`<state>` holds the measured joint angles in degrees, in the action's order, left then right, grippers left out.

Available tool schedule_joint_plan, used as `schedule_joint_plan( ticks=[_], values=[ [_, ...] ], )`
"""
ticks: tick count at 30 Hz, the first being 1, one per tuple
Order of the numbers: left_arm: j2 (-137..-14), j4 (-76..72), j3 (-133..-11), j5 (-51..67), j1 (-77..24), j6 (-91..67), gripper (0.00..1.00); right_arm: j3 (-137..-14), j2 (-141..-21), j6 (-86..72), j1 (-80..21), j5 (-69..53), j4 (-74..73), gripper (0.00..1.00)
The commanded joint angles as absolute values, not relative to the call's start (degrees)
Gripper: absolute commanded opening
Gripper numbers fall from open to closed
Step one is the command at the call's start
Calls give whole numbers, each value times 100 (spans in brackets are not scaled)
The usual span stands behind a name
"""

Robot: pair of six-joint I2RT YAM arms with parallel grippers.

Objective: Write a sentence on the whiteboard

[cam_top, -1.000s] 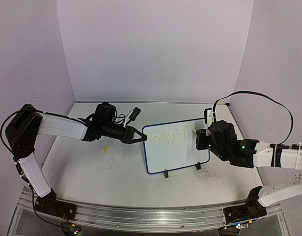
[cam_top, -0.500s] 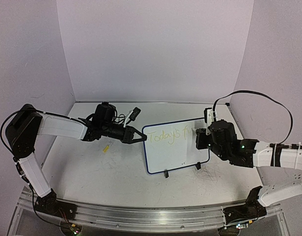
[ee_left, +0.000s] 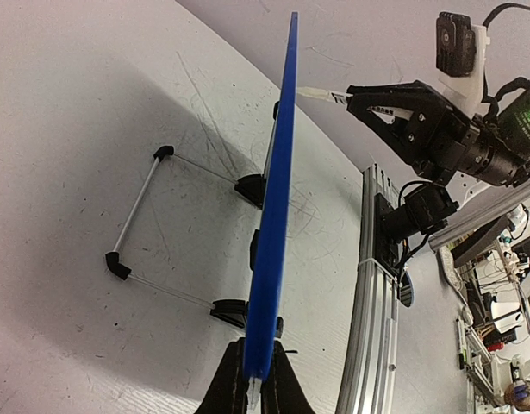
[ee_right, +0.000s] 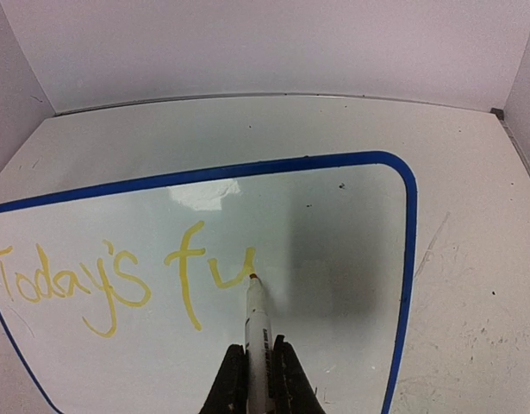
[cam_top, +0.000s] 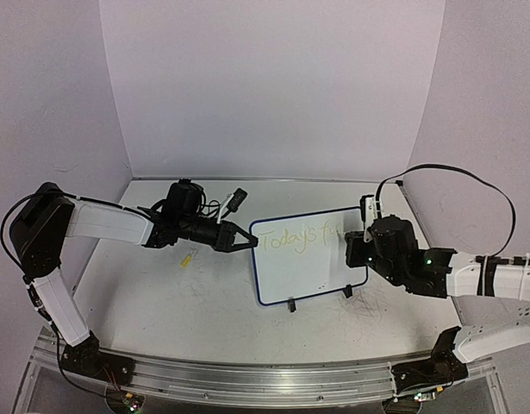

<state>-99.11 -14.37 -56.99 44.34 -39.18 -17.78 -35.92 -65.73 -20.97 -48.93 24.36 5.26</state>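
outstretched left gripper [cam_top: 250, 242] pinches whiteboard [cam_top: 309, 269] edge; right gripper [ee_right: 252, 373] presses gripped marker [ee_right: 255, 317] against it.

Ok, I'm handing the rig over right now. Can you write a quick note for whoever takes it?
Left gripper: shut on the left edge of the whiteboard, steadying it as it stands on its feet on the table.
Right gripper: shut on a marker, tip at the board where the "u" ends.
Done: the sentence reads "Today's fu" in yellow, on one line.
Left: the rest of the sentence. Probably best to hold the board clamped while writing.
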Motion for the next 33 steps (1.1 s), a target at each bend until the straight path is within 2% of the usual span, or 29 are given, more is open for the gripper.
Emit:
schedule_joint_plan(
  ticks=[1, 7, 33],
  values=[
    [-9874, -1240, -5877, 4378, -3885, -1696, 0, -3568, -6423, -2114, -4859, 2562, 303, 0],
    [-9879, -1239, -5879, 4379, -3885, -1696, 0, -3686, -5934, -2020, -4748, 2328, 482, 0],
    [-9880, -1239, -5884, 4406, -3894, -1695, 0, -4005, -6613, -1765, -4378, 2075, 1026, 0]
  ],
)
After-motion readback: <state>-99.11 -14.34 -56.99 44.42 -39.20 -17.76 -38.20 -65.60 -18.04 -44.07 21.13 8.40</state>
